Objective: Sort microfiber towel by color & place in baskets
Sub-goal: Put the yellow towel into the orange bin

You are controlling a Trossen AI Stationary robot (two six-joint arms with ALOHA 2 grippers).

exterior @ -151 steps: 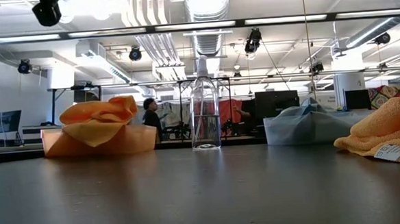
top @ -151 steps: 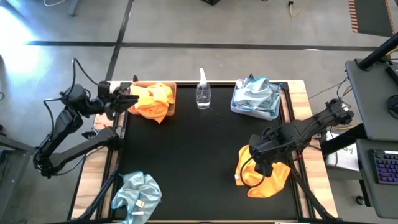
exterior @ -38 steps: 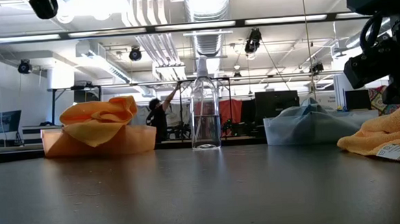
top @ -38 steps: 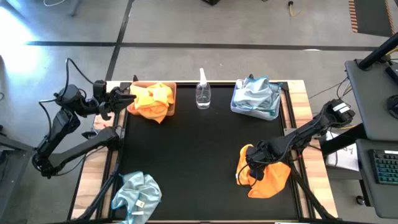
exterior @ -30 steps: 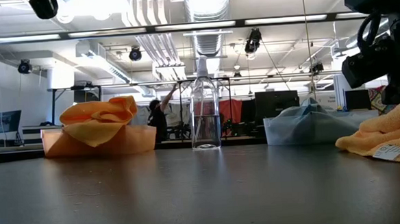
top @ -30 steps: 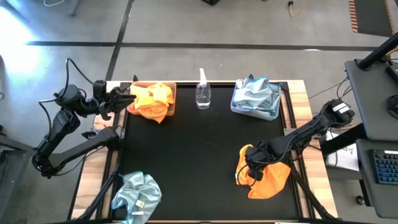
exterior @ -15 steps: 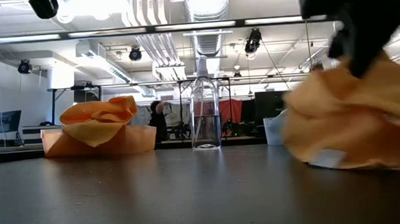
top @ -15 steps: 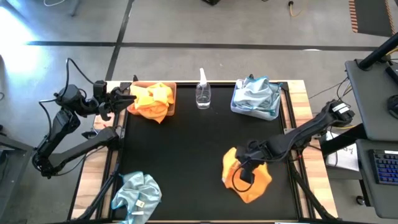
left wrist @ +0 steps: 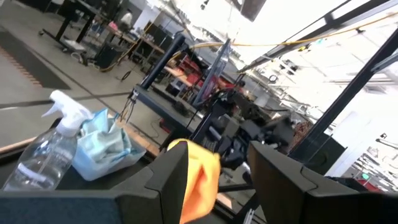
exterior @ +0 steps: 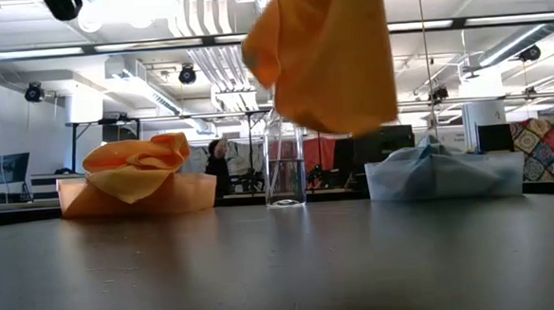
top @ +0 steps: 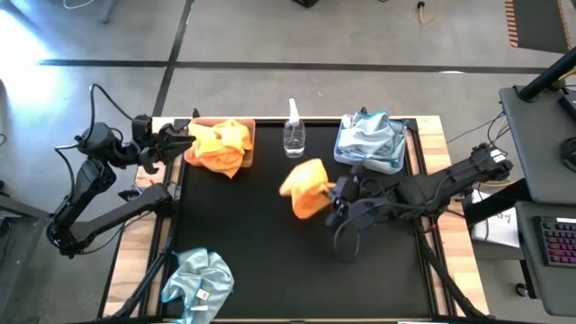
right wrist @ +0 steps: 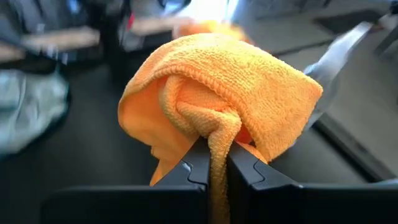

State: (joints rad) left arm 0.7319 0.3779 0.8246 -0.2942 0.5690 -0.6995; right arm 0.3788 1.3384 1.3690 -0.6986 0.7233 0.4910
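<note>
Baskets: two — tan basket (top: 247, 135), grey-blue basket (top: 343, 155).
Orange towels: one loose (top: 306, 187); further orange cloth heaped in tan basket (top: 218, 146), number of pieces there cannot tell.
Blue towels: one loose (top: 198, 277); blue cloth heaped in grey-blue basket (top: 371, 137), number cannot tell.
Spray bottle (top: 293, 133): one.
Arms: two, one claw each — left claw (top: 184, 141), right claw (top: 331, 202).
Tabletop (top: 261, 234): one.

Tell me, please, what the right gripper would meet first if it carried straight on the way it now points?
Probably the tan basket heaped with orange towels. The right gripper, fingers shut on an orange towel, points across the mat toward it; its height is unclear.
</note>
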